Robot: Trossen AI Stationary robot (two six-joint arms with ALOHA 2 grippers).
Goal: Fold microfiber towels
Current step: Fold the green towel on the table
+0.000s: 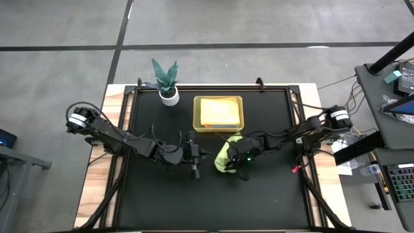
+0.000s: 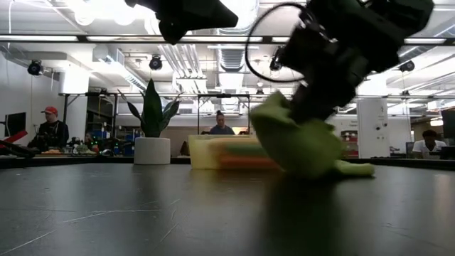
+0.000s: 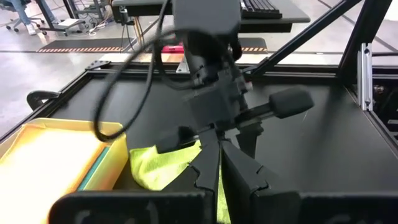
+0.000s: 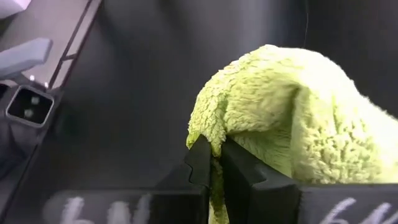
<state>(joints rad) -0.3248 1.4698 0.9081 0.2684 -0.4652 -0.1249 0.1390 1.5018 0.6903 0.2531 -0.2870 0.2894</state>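
The right gripper has its fingers pressed together on a fold of the lime green towel, with pile bulging over both fingertips. In the overhead view this gripper sits at the right edge of the same towel, which lies bunched on the black table. Seen from table height, the towel hangs as a rounded lump beneath the gripper, one corner trailing flat on the surface to the side.

The left gripper is just beside the towel, on the side away from the right gripper. Its fingers are pressed together and hold nothing. Past them, the left wrist view shows the towel and the right arm's wrist above it.

Just beyond the towel, farther from both grippers, stands the translucent yellow bin. Inside it lie folded towels: an orange-yellow one on top and a teal edge showing below. The low view also shows an orange layer through the bin wall.

A potted plant in a white pot stands beside the bin, at the far edge of the table.

People sit at desks in the room behind the table.
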